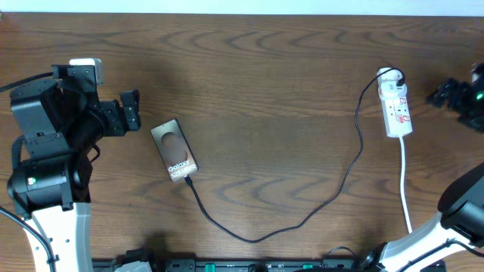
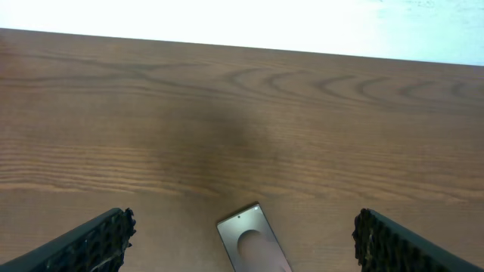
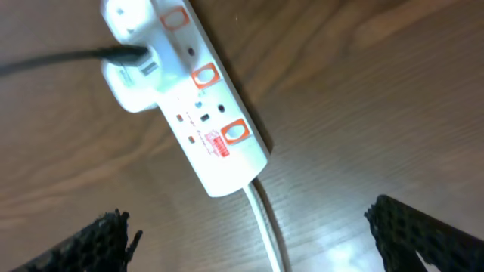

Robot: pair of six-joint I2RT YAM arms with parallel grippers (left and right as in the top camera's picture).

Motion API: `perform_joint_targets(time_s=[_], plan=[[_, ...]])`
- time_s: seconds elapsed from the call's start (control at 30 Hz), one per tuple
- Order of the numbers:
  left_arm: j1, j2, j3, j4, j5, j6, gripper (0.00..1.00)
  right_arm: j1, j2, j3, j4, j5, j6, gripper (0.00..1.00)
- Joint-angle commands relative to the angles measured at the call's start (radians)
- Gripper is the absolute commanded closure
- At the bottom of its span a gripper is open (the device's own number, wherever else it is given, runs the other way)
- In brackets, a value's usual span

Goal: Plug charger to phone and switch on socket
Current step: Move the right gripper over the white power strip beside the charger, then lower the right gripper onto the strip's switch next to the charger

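Note:
The phone point(image 1: 174, 149) lies face up left of the table's centre, with white lettering at its near end. The charger point(image 1: 302, 223), a thin black cable, meets the phone's near end, loops toward the front edge and rises to a black plug point(image 1: 395, 75) in the socket point(image 1: 396, 106) at the right. My left gripper point(image 1: 133, 110) stands open just left of the phone, nothing between its fingers. In the left wrist view the phone point(image 2: 253, 242) lies below the open left gripper point(image 2: 243, 221). My right gripper point(image 1: 436, 97) is open beside the socket point(image 3: 200, 113).
The socket's white cord point(image 1: 405, 189) runs toward the front edge and passes between the right gripper's fingers point(image 3: 408, 234) in the wrist view. Red-framed switches point(image 3: 236, 132) sit along the strip. A black rail point(image 1: 227, 266) lines the front edge.

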Motion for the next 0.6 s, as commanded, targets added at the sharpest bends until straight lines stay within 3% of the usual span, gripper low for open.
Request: perform_joint_targets(time_s=[0.0, 0.1, 0.57], plan=[[0.004, -0.002, -0.001, -0.003, -0.009, -0.032, 0.05, 0.013, -0.013, -0.088, 0.047, -0.1, -0.145, 0.01], [0.004, -0.002, -0.001, -0.007, -0.009, -0.035, 0.05, 0.021, -0.013, -0.138, 0.097, -0.205, -0.28, 0.01], [0.004, -0.002, -0.001, -0.038, -0.006, -0.035, 0.05, 0.104, -0.013, -0.263, 0.375, -0.216, -0.265, 0.01]])
